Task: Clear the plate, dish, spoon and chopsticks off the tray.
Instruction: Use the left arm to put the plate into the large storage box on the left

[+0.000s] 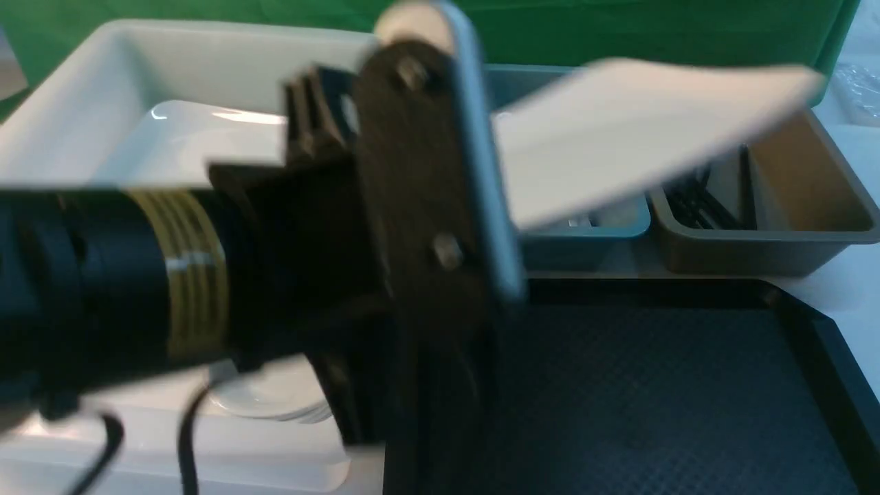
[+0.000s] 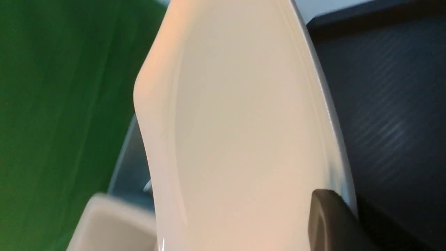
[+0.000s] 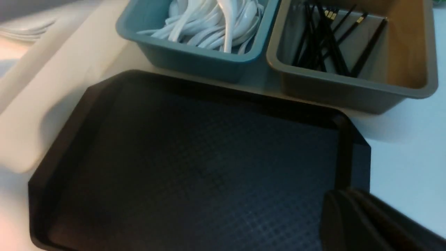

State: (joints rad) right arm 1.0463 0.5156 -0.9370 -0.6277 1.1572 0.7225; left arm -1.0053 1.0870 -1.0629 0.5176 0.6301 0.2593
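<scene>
My left gripper (image 1: 491, 179) is shut on the rim of the large white plate (image 1: 639, 124). It holds the plate tilted in the air over the teal bin and the brown bin. In the left wrist view one dark finger (image 2: 331, 223) presses on the plate (image 2: 237, 132), and the other finger is hidden behind it. The black tray (image 3: 195, 167) lies bare below. My right gripper (image 3: 348, 205) is shut and empty over the tray's near right corner. White spoons (image 3: 212, 24) lie in the teal bin and black chopsticks (image 3: 320, 45) in the brown bin. I can make out a stack of white dishes in the white tub.
A big white tub (image 1: 82, 82) stands at the back left with a white plate (image 1: 185, 137) inside. The teal bin (image 3: 195, 59) and brown bin (image 3: 348, 87) sit side by side behind the tray. My left arm (image 1: 137, 275) blocks much of the front view.
</scene>
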